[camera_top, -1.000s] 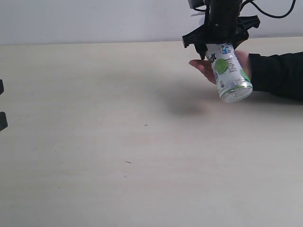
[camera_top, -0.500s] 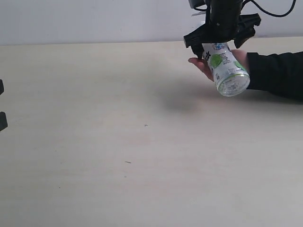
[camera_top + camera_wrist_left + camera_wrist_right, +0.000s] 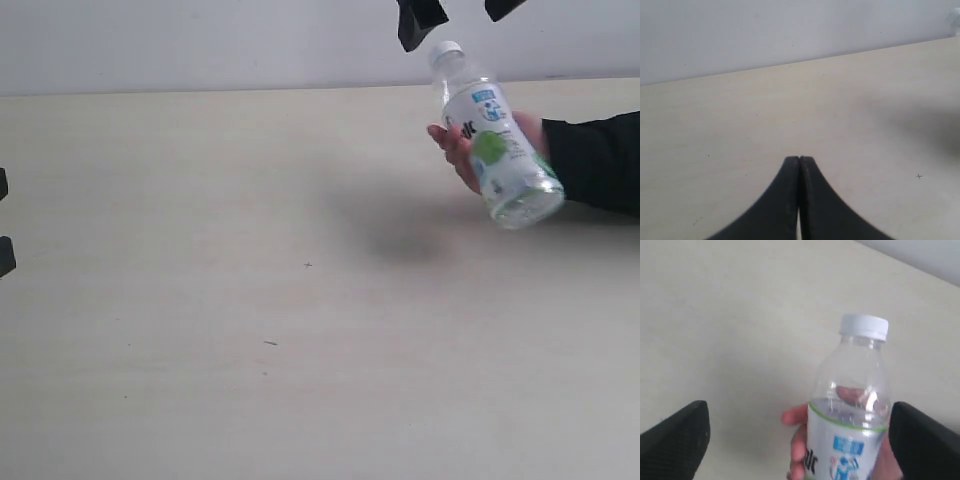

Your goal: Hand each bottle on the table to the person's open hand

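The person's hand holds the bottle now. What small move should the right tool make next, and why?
Probably raise the right tool a little, straight up and away from the hand. Its jaws stand open above the white cap and touch nothing, while the hand alone grips the tilted green-label bottle. Going straight up should avoid knocking the cap.

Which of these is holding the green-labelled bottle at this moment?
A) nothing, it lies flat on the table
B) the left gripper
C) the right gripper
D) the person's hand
D: the person's hand is wrapped around the bottle and holds it tilted above the table, while the right gripper is open above the cap and touches nothing.
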You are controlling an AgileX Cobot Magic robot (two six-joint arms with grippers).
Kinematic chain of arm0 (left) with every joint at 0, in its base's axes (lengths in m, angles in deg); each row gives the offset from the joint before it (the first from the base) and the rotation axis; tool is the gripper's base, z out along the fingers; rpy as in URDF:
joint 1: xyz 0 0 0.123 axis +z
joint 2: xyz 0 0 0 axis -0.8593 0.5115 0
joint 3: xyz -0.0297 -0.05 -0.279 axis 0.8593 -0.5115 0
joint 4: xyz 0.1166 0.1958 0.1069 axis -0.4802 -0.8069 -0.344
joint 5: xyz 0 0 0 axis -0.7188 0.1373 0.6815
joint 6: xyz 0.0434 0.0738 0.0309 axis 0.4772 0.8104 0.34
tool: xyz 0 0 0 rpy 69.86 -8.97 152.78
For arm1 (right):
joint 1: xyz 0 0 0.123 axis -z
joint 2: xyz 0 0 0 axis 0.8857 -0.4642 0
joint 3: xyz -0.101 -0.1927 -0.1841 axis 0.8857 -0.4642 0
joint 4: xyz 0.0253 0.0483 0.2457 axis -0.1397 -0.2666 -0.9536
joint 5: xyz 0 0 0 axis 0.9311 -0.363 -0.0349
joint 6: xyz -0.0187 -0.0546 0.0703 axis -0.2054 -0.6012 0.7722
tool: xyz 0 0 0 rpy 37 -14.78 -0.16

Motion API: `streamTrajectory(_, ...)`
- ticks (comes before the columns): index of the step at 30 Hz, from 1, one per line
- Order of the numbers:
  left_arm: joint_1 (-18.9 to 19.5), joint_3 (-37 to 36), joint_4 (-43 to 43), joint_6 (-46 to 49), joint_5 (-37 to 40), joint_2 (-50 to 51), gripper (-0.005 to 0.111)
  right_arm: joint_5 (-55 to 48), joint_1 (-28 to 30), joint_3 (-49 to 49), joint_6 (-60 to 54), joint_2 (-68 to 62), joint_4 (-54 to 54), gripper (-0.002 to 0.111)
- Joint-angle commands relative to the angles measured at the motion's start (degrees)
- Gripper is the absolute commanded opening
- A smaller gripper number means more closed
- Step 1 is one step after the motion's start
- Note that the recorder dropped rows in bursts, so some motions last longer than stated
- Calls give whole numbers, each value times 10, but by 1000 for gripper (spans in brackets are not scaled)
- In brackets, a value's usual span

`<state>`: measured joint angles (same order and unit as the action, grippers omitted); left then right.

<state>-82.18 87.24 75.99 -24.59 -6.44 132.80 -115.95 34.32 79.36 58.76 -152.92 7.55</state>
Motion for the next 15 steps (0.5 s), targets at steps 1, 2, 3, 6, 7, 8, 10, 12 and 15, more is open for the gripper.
streamTrajectory(1, 2, -3, -3, -3, 0, -1, 0, 11, 0, -87, -16, 88, -9, 91)
streamTrajectory(2, 2, -3, -3, -3, 0, -1, 0, 14, 0, -105, -19, 106, -9, 91)
streamTrajectory(3, 2, -3, -3, -3, 0, -1, 0, 19, 0, -127, -19, 129, -16, 91)
streamTrajectory(6, 2, -3, -3, -3, 0, -1, 0, 21, 0, -197, -20, 195, -21, 91)
streamTrajectory(7, 2, -3, -3, -3, 0, -1, 0, 22, 0, -221, -23, 218, -21, 91)
streamTrajectory(8, 2, -3, -3, -3, 0, -1, 0, 24, 0, -239, -28, 236, -21, 91)
streamTrajectory(10, 2, -3, -3, -3, 0, -1, 0, 39, 0, -285, -34, 285, -21, 90)
streamTrajectory(12, 2, -3, -3, -3, 0, -1, 0, 58, 0, -327, -48, 336, -33, 86)
streamTrajectory(15, 2, -3, -3, -3, 0, -1, 0, 105, 0, -394, -90, 407, -86, 70)
